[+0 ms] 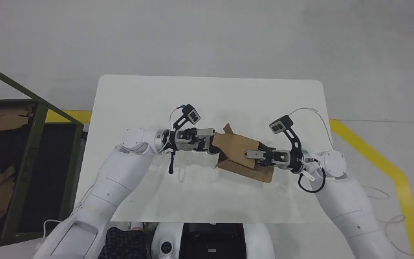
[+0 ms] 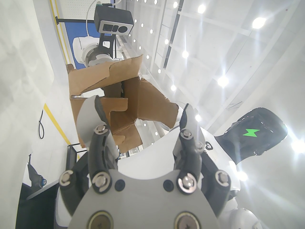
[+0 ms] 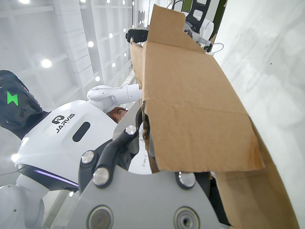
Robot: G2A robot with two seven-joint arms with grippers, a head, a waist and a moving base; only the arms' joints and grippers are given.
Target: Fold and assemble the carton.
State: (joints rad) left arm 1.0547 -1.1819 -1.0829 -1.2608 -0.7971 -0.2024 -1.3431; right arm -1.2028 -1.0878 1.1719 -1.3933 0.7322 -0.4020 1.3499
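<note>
Left tool [image 1: 212,146] is spread wide at the 9 o'clock end of the brown carton [image 1: 240,154], with loose carton flaps between its fingers [image 2: 100,109]. Right tool [image 1: 254,155] is at the carton's 3 o'clock end, with a cardboard panel across it; it's shut, pinching the thin cardboard. Carton is half-formed with ragged flaps sticking out, between both tools, just 3 o'clock of centre over the white desk [image 1: 207,97].

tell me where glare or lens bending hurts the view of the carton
Left wrist view: ceiling lamps flare into starbursts beside the carton, and the table edge bows. Right wrist view: the lamps sit away from the carton, its face evenly lit. Top view: flat even light, no glare on the carton.
</note>
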